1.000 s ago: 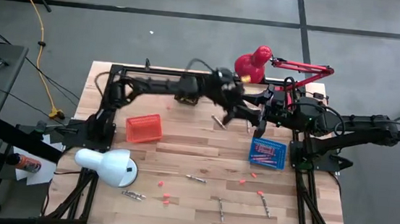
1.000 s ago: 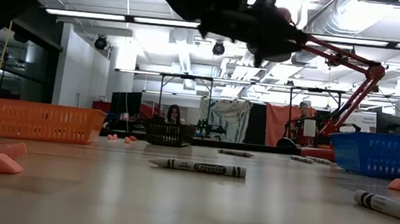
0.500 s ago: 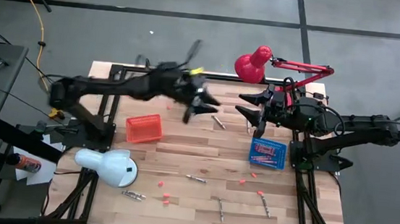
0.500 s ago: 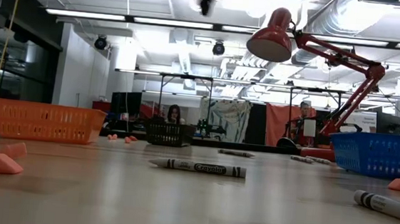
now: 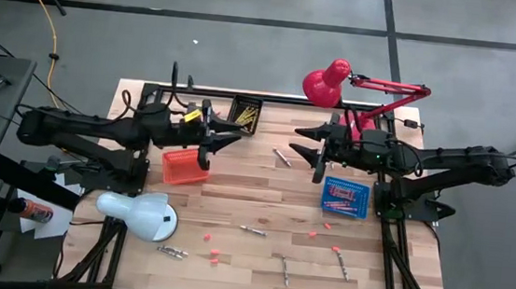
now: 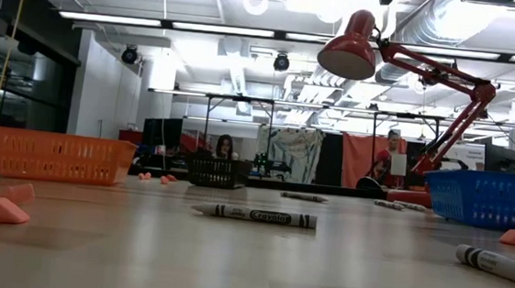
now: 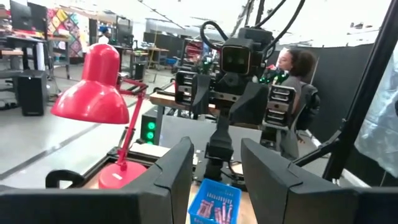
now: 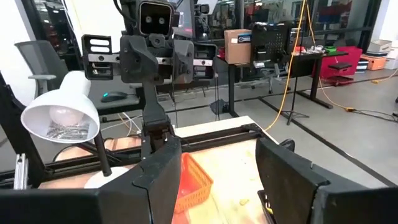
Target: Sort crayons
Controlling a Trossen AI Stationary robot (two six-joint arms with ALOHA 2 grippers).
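Left gripper [image 5: 210,140] spread and empty above the orange basket [image 5: 185,166]; right gripper [image 5: 317,153] spread near the blue basket [image 5: 344,196]. Crayons [image 5: 252,229] lie loose on the table [image 5: 234,203], pink chips [image 5: 210,250] around, white lamp [image 5: 139,215] beside.

The wooden table [image 5: 264,187] carries an orange basket [image 5: 185,166], a blue basket [image 5: 344,196], a black basket [image 5: 245,112], scattered crayons [image 5: 252,230] and pink chips [image 5: 210,252]
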